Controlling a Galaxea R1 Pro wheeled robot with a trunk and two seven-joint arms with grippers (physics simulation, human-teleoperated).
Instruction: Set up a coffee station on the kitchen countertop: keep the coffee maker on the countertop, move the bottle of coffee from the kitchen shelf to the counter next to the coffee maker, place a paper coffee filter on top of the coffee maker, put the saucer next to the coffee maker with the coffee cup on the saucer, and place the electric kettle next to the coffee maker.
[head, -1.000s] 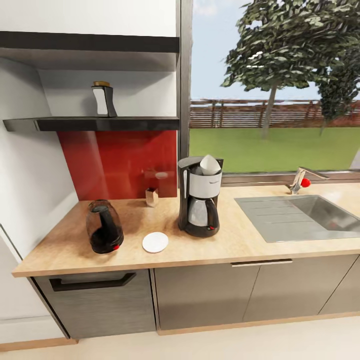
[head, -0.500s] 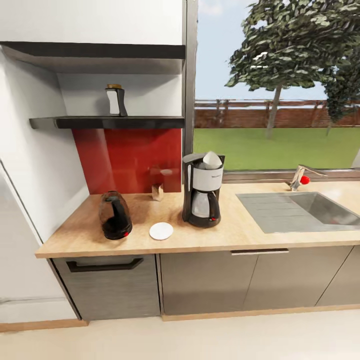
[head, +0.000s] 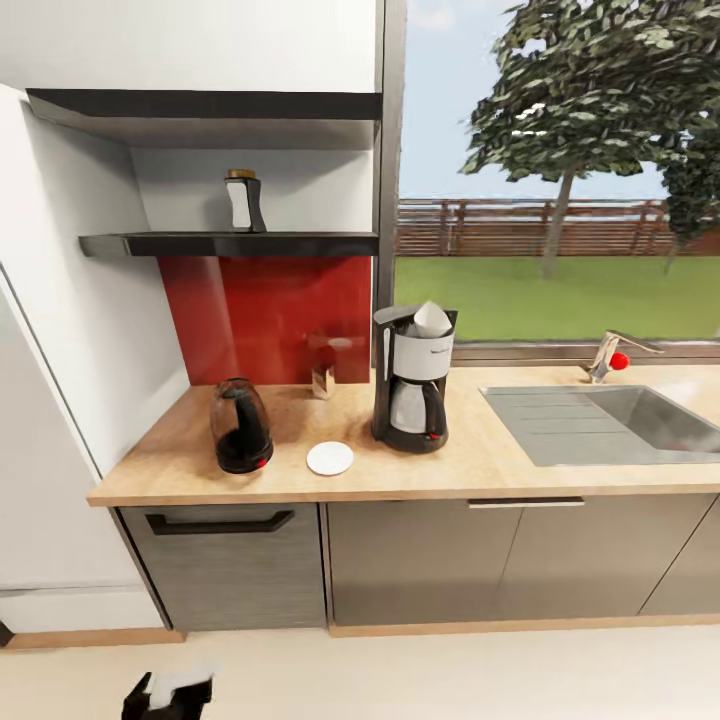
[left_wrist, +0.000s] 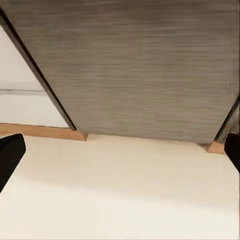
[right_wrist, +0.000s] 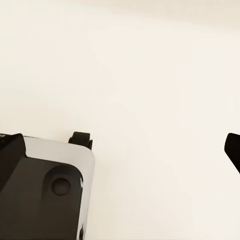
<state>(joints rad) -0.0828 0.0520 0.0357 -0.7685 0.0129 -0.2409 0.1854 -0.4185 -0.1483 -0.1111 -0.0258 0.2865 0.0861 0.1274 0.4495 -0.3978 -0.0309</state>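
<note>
Wood-grain worktop (head: 480, 465) runs over grey cabinet fronts (head: 420, 560), with an inset grey sink (head: 610, 425) and tap (head: 612, 356) below a window onto lawn and a tree. Red splashback (head: 265, 315) sits under a dark shelf (head: 230, 244). The floor is pale cream.

Left hand (left_wrist: 120, 152): fingers (left_wrist: 10, 155) spread wide, nothing between them, low before a grey cabinet front (left_wrist: 140, 70), well below the worktop. Right hand (right_wrist: 122, 147): fingers spread wide, empty, above the floor and the robot's base (right_wrist: 45, 190).

All items lie well above and beyond both hands:
- coffee maker (head: 413, 378) on the worktop, paper filter (head: 432, 318) in its top;
- saucer (head: 330, 458) just beside it;
- kettle (head: 240, 426) left of the saucer;
- coffee bottle (head: 244, 201) on the shelf.
</note>
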